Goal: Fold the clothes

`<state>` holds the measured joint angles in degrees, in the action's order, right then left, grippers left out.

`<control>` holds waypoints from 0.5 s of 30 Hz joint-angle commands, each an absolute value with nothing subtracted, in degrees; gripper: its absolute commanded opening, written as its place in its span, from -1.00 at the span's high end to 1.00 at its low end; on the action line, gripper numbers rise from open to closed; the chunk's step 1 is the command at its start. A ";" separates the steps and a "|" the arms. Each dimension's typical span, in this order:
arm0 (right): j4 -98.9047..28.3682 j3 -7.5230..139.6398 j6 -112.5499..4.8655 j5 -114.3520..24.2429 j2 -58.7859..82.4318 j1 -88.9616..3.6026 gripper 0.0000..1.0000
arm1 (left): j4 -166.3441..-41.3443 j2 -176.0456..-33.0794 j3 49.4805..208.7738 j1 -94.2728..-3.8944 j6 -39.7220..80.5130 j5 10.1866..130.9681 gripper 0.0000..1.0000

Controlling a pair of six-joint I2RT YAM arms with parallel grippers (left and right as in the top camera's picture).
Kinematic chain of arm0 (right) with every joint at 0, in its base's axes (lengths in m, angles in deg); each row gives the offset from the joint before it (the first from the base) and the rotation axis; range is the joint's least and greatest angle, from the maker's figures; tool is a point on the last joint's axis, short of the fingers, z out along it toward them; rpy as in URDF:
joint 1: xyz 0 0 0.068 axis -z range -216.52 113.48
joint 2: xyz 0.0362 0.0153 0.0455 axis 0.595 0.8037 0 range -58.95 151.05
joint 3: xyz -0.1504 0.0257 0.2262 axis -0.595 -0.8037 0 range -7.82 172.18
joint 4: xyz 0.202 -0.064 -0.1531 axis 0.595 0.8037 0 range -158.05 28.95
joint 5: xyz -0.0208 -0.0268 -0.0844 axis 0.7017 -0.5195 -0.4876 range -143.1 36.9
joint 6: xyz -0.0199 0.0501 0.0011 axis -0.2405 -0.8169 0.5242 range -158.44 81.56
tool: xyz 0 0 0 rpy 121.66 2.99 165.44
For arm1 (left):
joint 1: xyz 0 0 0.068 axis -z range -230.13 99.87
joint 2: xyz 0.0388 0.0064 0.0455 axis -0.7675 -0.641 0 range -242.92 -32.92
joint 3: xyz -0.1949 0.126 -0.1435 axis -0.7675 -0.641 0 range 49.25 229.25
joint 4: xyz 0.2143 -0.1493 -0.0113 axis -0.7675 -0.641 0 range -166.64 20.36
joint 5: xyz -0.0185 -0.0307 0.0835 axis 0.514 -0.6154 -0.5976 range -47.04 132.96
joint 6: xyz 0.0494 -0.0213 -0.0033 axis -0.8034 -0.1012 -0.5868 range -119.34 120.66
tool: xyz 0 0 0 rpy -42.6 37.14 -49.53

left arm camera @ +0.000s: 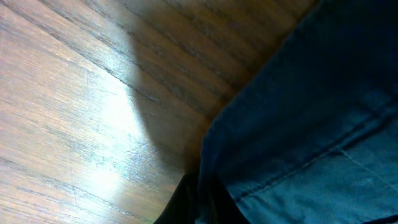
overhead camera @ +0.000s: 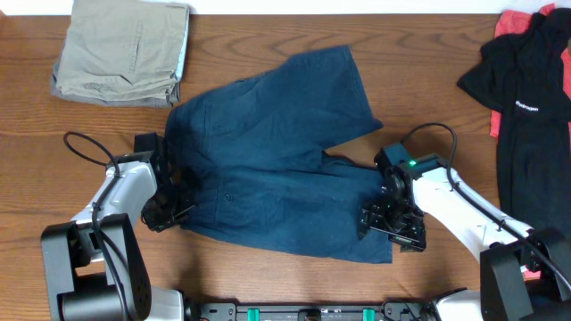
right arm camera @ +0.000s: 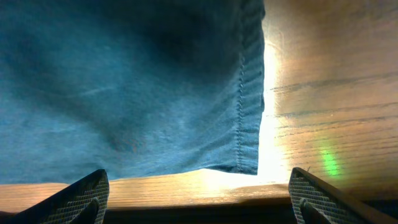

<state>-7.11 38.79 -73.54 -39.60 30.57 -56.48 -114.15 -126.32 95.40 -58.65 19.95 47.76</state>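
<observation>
The clothes (overhead camera: 277, 169), dark navy shorts, lie spread flat across the middle of the table. My left gripper (overhead camera: 174, 209) is at their near left edge by the waistband. In the left wrist view its dark fingers (left arm camera: 180, 205) are pressed together with the edge of the navy cloth (left arm camera: 311, 124) pinched between them. My right gripper (overhead camera: 393, 223) hovers over the near right leg corner. In the right wrist view its fingers (right arm camera: 81, 193) stand wide apart with nothing between them, just short of the stitched hem (right arm camera: 245, 124).
Folded khaki trousers (overhead camera: 120, 49) lie at the back left. A black T-shirt (overhead camera: 526, 80) with a red garment (overhead camera: 517, 22) behind it lies at the right. The table's front edge (right arm camera: 199, 202) runs a little nearer to me than the right gripper.
</observation>
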 commanded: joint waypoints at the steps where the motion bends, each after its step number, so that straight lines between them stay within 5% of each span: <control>1: -7.39 37.39 -75.11 -39.75 30.67 -56.83 -0.81 | -114.30 -127.65 92.87 -58.95 19.84 45.46 0.88; 15: -14.54 31.14 -78.74 -39.56 30.67 -56.68 -0.50 | -114.30 -127.65 92.87 -58.95 19.82 45.46 0.88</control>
